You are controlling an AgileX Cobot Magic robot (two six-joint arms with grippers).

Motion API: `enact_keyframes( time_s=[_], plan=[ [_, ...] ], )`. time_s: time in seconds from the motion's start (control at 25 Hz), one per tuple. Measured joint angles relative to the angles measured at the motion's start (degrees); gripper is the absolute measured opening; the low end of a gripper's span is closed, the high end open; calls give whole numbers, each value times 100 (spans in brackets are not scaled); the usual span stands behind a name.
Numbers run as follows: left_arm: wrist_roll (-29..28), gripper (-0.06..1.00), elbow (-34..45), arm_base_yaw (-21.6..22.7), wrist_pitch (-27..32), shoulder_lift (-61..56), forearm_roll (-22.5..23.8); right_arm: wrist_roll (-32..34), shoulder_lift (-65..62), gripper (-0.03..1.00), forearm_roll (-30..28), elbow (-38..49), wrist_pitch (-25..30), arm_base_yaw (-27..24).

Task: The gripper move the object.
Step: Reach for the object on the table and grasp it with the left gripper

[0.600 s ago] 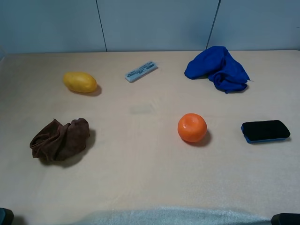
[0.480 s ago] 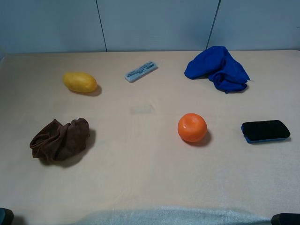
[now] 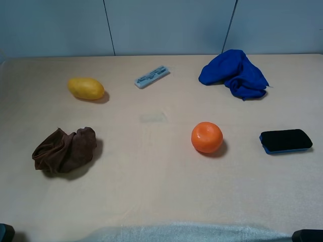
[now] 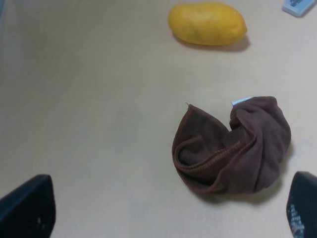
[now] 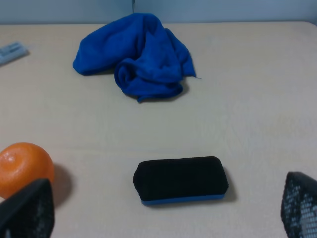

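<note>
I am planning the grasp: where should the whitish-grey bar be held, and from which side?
Grip the whitish-grey bar at its middle, across its narrow width, from straight above. It lies flat and thin on the table, so a side approach seems poor; turn the jaws to match its slant.

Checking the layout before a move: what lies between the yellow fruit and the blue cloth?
The whitish-grey bar lies there, apart from both the yellow fruit and the blue cloth, as the exterior high view shows.
</note>
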Motion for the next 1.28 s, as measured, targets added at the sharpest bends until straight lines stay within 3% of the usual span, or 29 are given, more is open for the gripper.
enact_keyframes(
  time_s=[0.68,1.28],
  plan=[
    [-64,91,-429,0,70,76,111,0,0,69,0,0,0,0],
    [24,91,-1026,0,43,2491,93,0,0,69,0,0,0,0]
  ],
)
